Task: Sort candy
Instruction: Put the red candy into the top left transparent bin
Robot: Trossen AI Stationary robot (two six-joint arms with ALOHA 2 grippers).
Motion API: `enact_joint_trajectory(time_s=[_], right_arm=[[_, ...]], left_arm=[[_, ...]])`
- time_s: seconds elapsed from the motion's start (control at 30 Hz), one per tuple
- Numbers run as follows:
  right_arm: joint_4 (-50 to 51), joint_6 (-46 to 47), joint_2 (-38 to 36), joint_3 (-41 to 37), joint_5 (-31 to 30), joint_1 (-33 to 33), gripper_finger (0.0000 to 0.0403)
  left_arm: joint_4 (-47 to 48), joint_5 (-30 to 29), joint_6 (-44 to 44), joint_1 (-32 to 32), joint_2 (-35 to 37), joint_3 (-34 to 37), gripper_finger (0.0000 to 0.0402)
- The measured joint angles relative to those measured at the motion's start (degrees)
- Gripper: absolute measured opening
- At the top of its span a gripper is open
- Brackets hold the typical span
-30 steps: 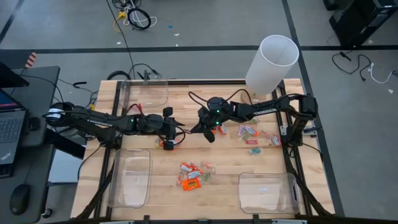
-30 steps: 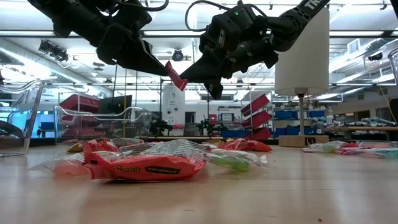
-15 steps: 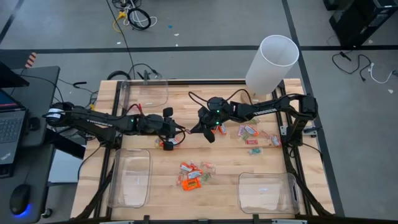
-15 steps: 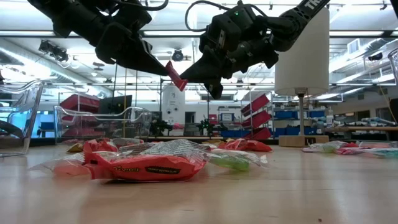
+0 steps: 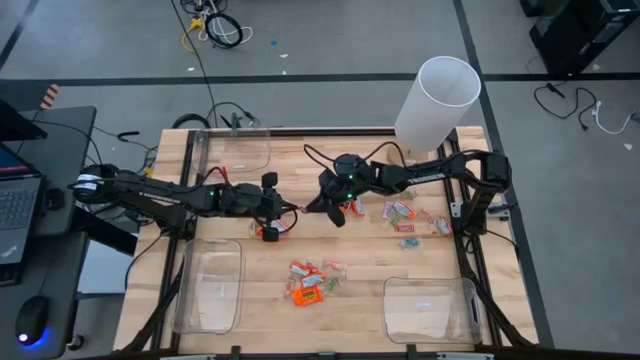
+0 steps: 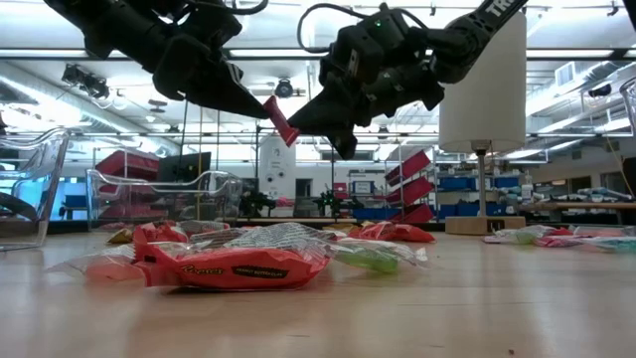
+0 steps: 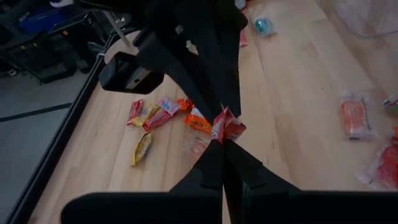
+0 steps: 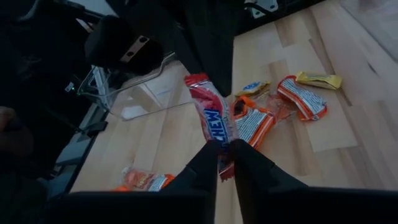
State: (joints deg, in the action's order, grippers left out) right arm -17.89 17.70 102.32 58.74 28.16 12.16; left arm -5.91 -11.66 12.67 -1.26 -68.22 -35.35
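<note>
A red wrapped candy [image 6: 281, 121] hangs in the air over the middle of the table, between my two grippers. My left gripper [image 7: 222, 142] reaches in from the table's left and is shut on one end of it. My right gripper [image 8: 225, 163] comes from the right and has the other end between its fingers. In the high view the two grippers meet tip to tip, left [image 5: 290, 210] and right [image 5: 312, 208]. Below lie loose candies: an orange heap [image 5: 312, 280] toward the near edge and a mixed scatter [image 5: 405, 215] at the right. My left gripper pinches one end of the red candy [image 7: 221, 132] between its two fingertips, slanting down from the table's left. The candy is lifted clear of the table. My right gripper has the candy's other end [image 8: 222, 149] between its two fingertips, slanting down from the table's right. The wrapper stretches away beyond the tips, clear of the table.
Clear plastic bins stand at the near left [image 5: 210, 285], the near right [image 5: 430, 308] and the far left [image 5: 235, 150]. A tall white cylinder [image 5: 438, 100] rises at the far right. Bare wood lies between the heaps.
</note>
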Motion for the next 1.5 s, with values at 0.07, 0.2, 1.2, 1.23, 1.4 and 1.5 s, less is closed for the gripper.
enact_joint_trajectory(time_s=[0.07, 0.2, 1.2, 1.23, 1.4, 1.5], right_arm=[[0.4, 0.3, 0.0, 0.0, 0.0, 0.3, 0.0063], [2.0, 0.4, 0.0, 0.0, 0.0, 1.0, 0.0085], [13.5, -6.3, -3.1, 0.0, -12.9, -0.7, 0.0091], [13.8, -6.4, -3.1, 0.0, -13.5, -0.8, 0.0091], [15.1, -7.3, -3.1, 0.0, -15.3, -1.4, 0.0091], [15.0, -7.4, -3.1, 0.0, -15.3, -1.5, 0.0091]], left_arm=[[0.5, -0.5, -0.5, 0.0, 0.3, 0.0, 0.0001], [2.3, -0.7, -1.2, 0.0, 1.4, 0.0, 0.0001], [45.4, -21.5, -22.3, 3.2, 18.7, -12.6, 0.0000], [47.1, -21.5, -23.6, 3.8, 19.3, -13.0, 0.0000], [53.2, -21.5, -28.7, 7.1, 21.5, -14.0, 0.0000], [54.9, -21.5, -30.7, 9.3, 22.5, -14.0, 0.0000]])
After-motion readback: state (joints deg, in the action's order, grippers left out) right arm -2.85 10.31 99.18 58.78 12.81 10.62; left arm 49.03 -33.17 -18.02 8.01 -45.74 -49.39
